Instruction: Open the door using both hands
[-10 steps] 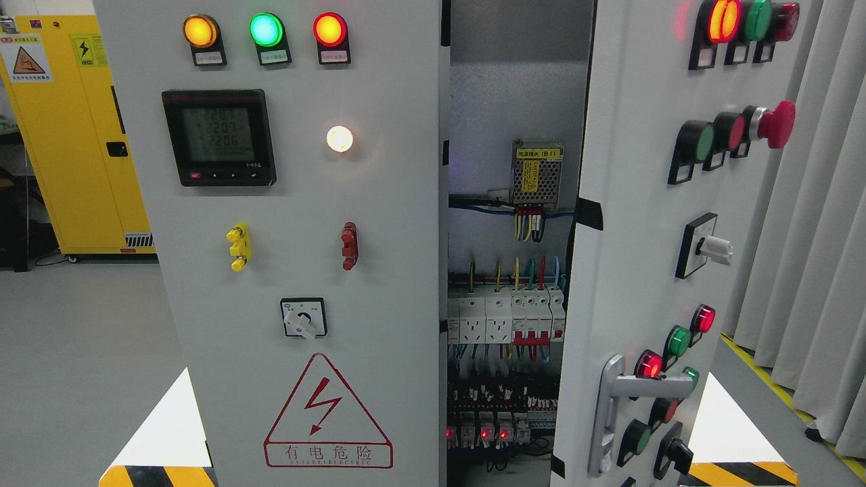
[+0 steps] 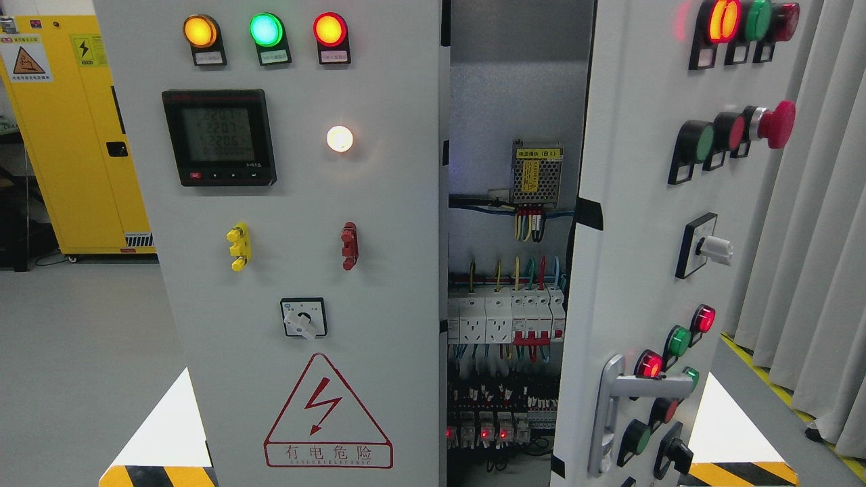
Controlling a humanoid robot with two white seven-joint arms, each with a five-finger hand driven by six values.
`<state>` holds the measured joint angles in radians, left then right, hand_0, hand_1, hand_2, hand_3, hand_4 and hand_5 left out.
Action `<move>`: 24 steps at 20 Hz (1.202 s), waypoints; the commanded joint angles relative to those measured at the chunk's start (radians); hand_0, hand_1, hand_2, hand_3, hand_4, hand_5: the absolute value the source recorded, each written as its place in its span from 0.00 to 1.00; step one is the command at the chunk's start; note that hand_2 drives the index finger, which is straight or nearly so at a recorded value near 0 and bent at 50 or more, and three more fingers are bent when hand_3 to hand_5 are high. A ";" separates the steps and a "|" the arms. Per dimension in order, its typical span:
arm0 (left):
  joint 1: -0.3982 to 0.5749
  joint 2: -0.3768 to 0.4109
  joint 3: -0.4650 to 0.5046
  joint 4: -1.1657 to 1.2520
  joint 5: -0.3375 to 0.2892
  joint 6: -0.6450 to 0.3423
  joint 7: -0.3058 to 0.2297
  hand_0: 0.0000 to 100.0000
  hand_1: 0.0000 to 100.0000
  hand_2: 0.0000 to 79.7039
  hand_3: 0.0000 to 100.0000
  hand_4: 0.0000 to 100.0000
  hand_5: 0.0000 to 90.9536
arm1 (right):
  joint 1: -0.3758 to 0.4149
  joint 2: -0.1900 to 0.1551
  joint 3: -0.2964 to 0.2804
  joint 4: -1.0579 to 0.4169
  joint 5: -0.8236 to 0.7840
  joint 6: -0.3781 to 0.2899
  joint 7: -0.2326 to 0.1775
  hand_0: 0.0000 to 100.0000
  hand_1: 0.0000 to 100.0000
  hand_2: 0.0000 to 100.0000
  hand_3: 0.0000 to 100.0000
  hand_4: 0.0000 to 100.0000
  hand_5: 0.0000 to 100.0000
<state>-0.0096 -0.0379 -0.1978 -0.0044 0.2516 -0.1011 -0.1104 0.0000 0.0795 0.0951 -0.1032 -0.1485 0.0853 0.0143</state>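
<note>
The right door [image 2: 636, 257] stands ajar, its handle [image 2: 612, 412] low; no hand is visible, so I cannot tell the fingers. A blind reach may hit the buttons [image 2: 727, 132] or live wiring [image 2: 504, 338].

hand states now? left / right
Left hand: not in view, state cannot be told.
Right hand: not in view, state cannot be told.
Neither is on the right door, which stands ajar.
</note>
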 commanded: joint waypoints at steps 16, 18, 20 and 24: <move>-0.098 0.059 0.001 -0.322 0.000 -0.035 -0.133 0.12 0.56 0.00 0.00 0.00 0.00 | 0.012 0.013 -0.006 0.005 0.000 0.001 0.000 0.00 0.50 0.04 0.00 0.00 0.00; -0.066 0.076 0.001 -0.461 0.000 -0.037 -0.228 0.12 0.56 0.00 0.00 0.00 0.00 | 0.012 0.013 -0.006 0.005 0.000 -0.001 0.000 0.00 0.50 0.04 0.00 0.00 0.00; -0.017 0.117 0.003 -0.630 0.001 -0.037 -0.302 0.12 0.56 0.00 0.00 0.00 0.00 | 0.014 0.013 -0.006 0.005 0.000 0.001 0.000 0.00 0.50 0.04 0.00 0.00 0.00; 0.109 0.167 0.005 -1.023 0.003 -0.035 -0.339 0.12 0.56 0.00 0.00 0.00 0.00 | 0.014 0.013 -0.006 0.005 0.000 0.001 0.000 0.00 0.50 0.04 0.00 0.00 0.00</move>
<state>-0.0156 0.0322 -0.1962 -0.3953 0.2525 -0.1385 -0.4158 -0.0001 0.0901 0.0902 -0.0990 -0.1487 0.0855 0.0142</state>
